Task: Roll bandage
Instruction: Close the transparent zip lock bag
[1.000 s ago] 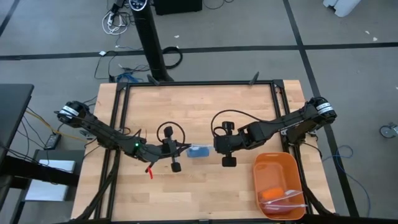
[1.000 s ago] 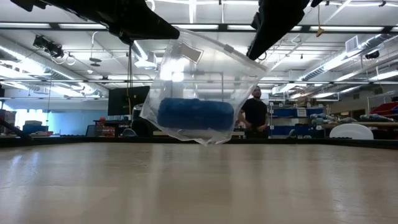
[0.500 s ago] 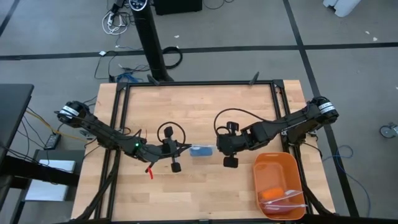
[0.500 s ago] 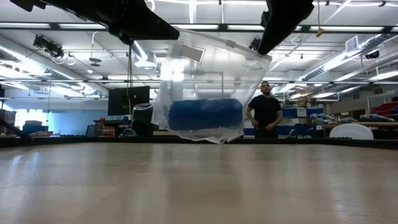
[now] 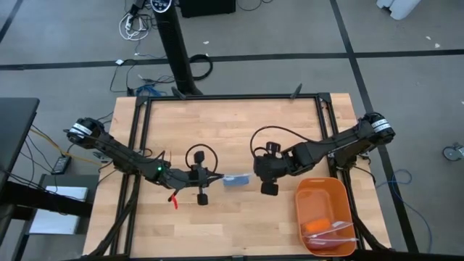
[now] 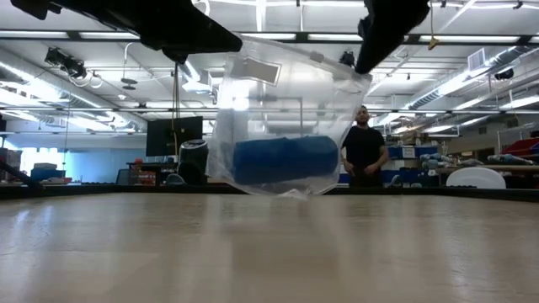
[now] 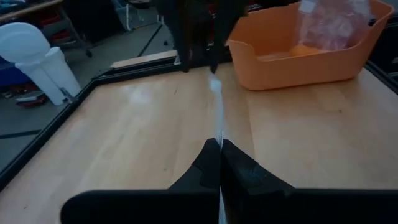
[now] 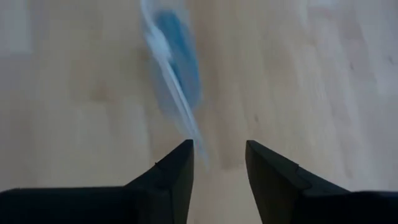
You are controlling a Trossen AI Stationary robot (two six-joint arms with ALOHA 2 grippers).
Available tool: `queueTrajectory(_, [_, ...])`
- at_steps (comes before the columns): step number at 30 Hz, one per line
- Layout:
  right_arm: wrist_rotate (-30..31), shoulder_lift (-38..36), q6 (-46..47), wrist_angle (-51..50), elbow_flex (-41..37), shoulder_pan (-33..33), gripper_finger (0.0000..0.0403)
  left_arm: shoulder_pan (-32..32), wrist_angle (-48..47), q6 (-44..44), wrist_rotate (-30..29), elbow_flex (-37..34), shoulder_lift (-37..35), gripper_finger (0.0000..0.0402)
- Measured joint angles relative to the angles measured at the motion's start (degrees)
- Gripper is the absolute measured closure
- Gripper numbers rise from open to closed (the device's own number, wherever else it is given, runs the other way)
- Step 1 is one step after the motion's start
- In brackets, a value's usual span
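Observation:
A clear plastic bag (image 6: 286,101) hangs between my two grippers over the middle of the table. The bandage (image 6: 285,158), a short blue roll, lies across the bag's bottom; the right wrist view shows the bandage (image 8: 180,43) as a blue blur. My left gripper (image 5: 216,177) is shut on the bag (image 5: 233,180) from its left. My right gripper (image 5: 254,177) stands open at the bag's right top corner (image 6: 364,77). The bag's bottom hangs close to the table; whether it touches, I cannot tell. My left gripper (image 7: 219,143) pinches the bag's top edge (image 7: 217,121) between its two shut fingers, coming level from the table's left. The thin clear edge runs on from the fingertips toward the other arm. The bag hangs below the hold with the bandage in its bottom. My right gripper (image 8: 219,146) has its fingers apart around the end of the bag's edge (image 8: 196,140), which lies close to one finger (image 8: 180,162); whether it touches, I cannot tell.
An orange tray (image 5: 322,196) with a crinkly plastic wrapper in it stands at the table's near right; the left wrist view shows the tray (image 7: 292,59) behind my right arm. Black rails (image 5: 232,98) frame the table. A person (image 6: 364,151) stands in the room beyond the table.
My right gripper has opened at the bag's right top corner and has drawn back a little toward the table's right. The bag, held by my left gripper, has swung slightly toward the right arm, and the bandage now tilts slightly in it, its right end a little higher.

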Motion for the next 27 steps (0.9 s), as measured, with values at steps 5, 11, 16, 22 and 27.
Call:
queueTrajectory(5, [-0.1,0.0,-2.0,6.9,0.0,1.4,0.0253,0.4,0.0,0.8,-0.1,0.0,0.0,0.0400])
queueTrajectory(11, [1.0,0.0,-4.2,12.5,0.0,2.6,0.0248,0.6,0.0,0.8,-0.2,0.0,0.0,0.0399])
queueTrajectory(16, [1.1,0.0,-4.7,13.6,0.0,3.9,0.0248,0.6,0.0,0.8,0.5,0.0,0.0,0.0399])
queueTrajectory(22, [2.6,0.0,-4.3,13.6,0.0,4.7,0.0245,0.6,-0.1,0.8,1.5,0.0,0.0,0.0399])
queueTrajectory(27, [2.6,0.0,-4.2,13.9,0.0,4.8,0.0245,0.6,-0.1,0.8,1.5,0.0,0.0,0.0399])
